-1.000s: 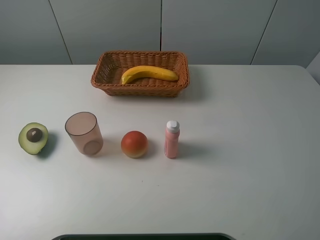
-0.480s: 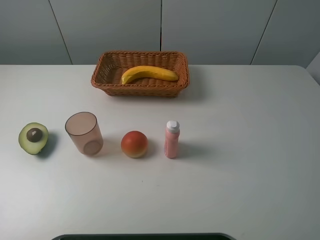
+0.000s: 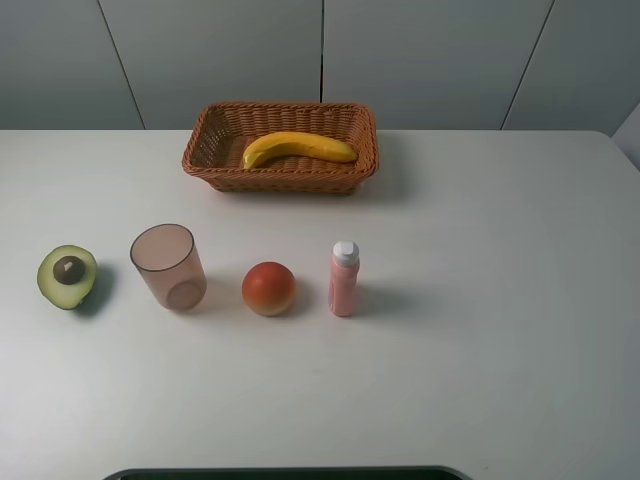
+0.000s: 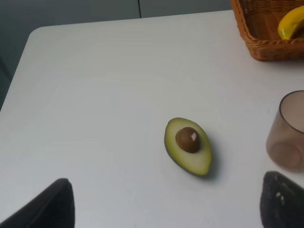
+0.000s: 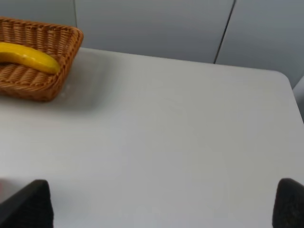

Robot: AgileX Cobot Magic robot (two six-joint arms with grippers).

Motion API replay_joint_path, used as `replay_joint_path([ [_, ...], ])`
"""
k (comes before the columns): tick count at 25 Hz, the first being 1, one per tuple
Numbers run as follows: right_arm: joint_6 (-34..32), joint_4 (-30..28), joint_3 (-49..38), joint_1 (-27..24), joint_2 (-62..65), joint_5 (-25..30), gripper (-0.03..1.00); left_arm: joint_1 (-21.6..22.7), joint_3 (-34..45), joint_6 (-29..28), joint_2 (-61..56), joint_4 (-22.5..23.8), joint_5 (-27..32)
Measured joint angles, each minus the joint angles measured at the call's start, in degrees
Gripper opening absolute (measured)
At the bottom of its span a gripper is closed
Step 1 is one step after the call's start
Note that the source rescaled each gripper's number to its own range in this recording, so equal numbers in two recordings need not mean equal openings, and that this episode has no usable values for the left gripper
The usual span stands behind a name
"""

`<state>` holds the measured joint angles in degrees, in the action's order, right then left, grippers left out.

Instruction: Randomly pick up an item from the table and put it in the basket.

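Observation:
The yellow banana (image 3: 298, 147) lies inside the brown wicker basket (image 3: 212, 125) at the back middle of the white table (image 3: 480, 260). Its tip shows in the left wrist view (image 4: 290, 23) and its end in the right wrist view (image 5: 29, 58), inside the basket (image 4: 266, 45) (image 5: 28, 88). Neither arm shows in the exterior view. My left gripper (image 4: 166, 209) is open and empty above the table's left side, near a halved avocado (image 4: 188, 146). My right gripper (image 5: 164, 204) is open and empty above the bare right side of the table.
A row stands on the table's near half: halved avocado (image 3: 67, 276), translucent brown cup (image 3: 168, 266), round red-orange fruit (image 3: 268, 288), pink bottle with white cap (image 3: 343, 279). The cup also shows in the left wrist view (image 4: 288, 133). A dark edge (image 3: 280, 473) runs along the front.

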<state>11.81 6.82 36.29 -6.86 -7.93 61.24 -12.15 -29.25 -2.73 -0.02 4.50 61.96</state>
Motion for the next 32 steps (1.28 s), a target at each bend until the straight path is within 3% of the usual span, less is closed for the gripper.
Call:
replay_joint_path([
  [5,-4.4,-1.9,-4.9,0.0,7.6,1.9,1.00,0.0,0.0,0.0,0.0,0.0,0.0],
  [17,-11.0,-7.5,-6.5,3.5,7.7,2.5,1.00,0.0,0.0,0.0,0.0,0.1,0.0],
  [32,-11.8,-7.7,-7.0,4.0,8.0,1.6,1.00,0.0,0.0,0.0,0.0,0.2,0.0],
])
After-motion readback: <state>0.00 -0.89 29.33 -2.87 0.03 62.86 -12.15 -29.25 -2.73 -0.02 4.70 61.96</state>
